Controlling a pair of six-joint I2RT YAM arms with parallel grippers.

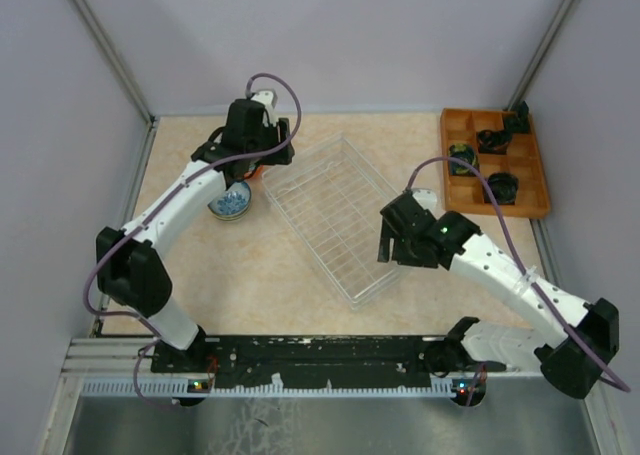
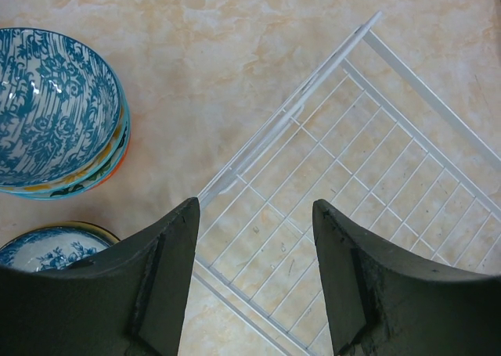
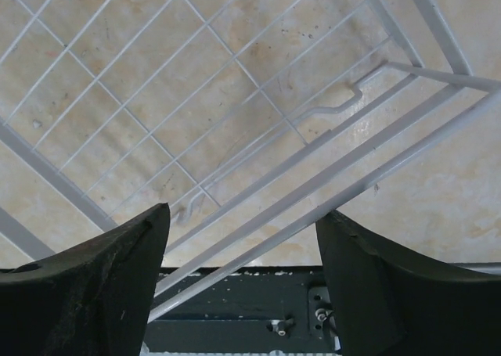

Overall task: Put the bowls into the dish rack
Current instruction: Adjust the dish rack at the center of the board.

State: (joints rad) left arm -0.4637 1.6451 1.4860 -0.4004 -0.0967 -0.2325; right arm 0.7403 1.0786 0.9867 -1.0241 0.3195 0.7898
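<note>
The first pick-up is judged to be in hand: no bowl is seen in the rack (image 1: 335, 215), whose bare wire grid lies at a slant on the table (image 1: 200, 265). The bowls (image 1: 231, 203) are gathered just off the rack's left side. In the left wrist view a stack (image 2: 47, 106) is seen beyond the rack's corner, with a blue-patterned bowl on top and orange and teal rims under it. A second bowl (image 2: 47, 246) with blue flowers is partly hidden by a finger; how many there are in all cannot be told. The left gripper (image 2: 257, 215) is held above the rack's far-left corner, tilted more sideways than down, its jaws parted wide and nothing gripped — only the corner wires are seen between them. The left arm is stretched far out along the rack's left side, its wrist bent down. The right gripper (image 3: 244, 223) is poised over the rack's near-right corner, likewise spread wide and empty, with the rim wires and the black rail (image 3: 235, 309) below it. The right arm is folded, its elbow thrown out to the rack's right and its forearm leaned in. For the next move, a shift of the left gripper off the rack and over the stack is called for. One finger should be lowered inside the top bowl's rim and one outside, then the jaws closed on its wall. The bowls are nested, so care is needed that only the top one is lifted before it is carried over the rack's raised side.
</note>
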